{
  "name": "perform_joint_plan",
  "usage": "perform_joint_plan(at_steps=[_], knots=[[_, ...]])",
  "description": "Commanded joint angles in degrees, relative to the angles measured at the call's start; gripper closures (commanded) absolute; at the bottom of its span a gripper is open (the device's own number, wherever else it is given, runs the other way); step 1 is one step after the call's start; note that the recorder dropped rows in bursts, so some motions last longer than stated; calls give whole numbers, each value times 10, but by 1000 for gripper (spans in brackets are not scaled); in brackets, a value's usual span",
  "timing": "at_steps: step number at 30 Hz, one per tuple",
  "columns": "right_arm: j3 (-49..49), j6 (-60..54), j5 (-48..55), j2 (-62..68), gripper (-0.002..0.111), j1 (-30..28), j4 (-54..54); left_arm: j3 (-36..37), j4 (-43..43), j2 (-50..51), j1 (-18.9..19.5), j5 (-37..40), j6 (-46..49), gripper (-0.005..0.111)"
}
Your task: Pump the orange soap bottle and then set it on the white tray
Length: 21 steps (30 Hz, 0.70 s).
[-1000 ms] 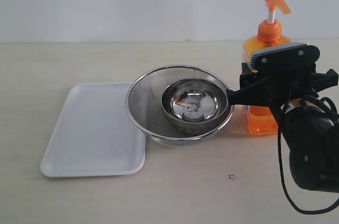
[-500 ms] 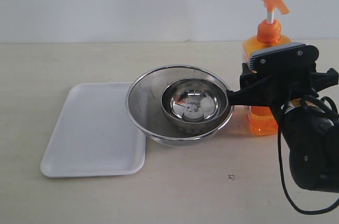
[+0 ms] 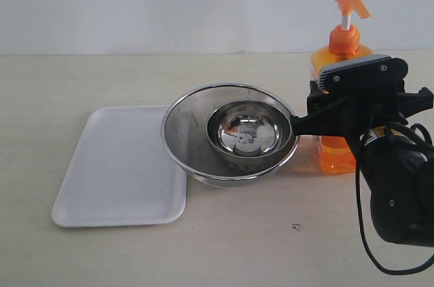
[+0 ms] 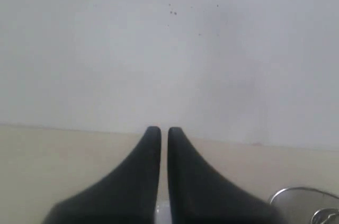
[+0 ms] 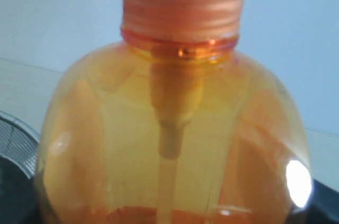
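Observation:
The orange soap bottle [image 3: 336, 155] stands upright on the table at the right, its pump head [image 3: 351, 2] raised on the white stem. My right gripper [image 3: 356, 100] is wrapped around the bottle's middle from the front and hides that part. In the right wrist view the bottle's shoulder [image 5: 175, 128] fills the frame, with dark fingers [image 5: 18, 203] at both sides, shut on it. The white tray [image 3: 115, 171] lies flat at the left with nothing on it. My left gripper [image 4: 164, 130] is shut and holds nothing; it is out of the exterior view.
A large steel mesh bowl [image 3: 182, 127] with a smaller steel bowl [image 3: 247, 131] inside sits between tray and bottle, overlapping the tray's right edge. The bowl's rim [image 4: 304, 195] also shows in the left wrist view. A white wall rises behind the table.
The bottle's pump head has shifted a few pixels to the left; the right arm, bowls and tray look unmoved.

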Motion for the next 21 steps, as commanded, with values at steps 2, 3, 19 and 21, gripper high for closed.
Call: perform_joint_plan(at_steps=[2, 3, 19, 21], knots=[[0, -5, -24, -1, 103, -1, 1, -4, -3, 1, -3, -31, 2, 102], [0, -5, -21, -1, 103, -1, 1, -4, -3, 1, -3, -31, 2, 102], [0, -7, -2, -1, 103, -1, -3, -43, 55, 64, -5, -35, -93, 102], [0, -7, -2, -1, 103, -1, -3, -67, 86, 85, -11, -35, -93, 102]])
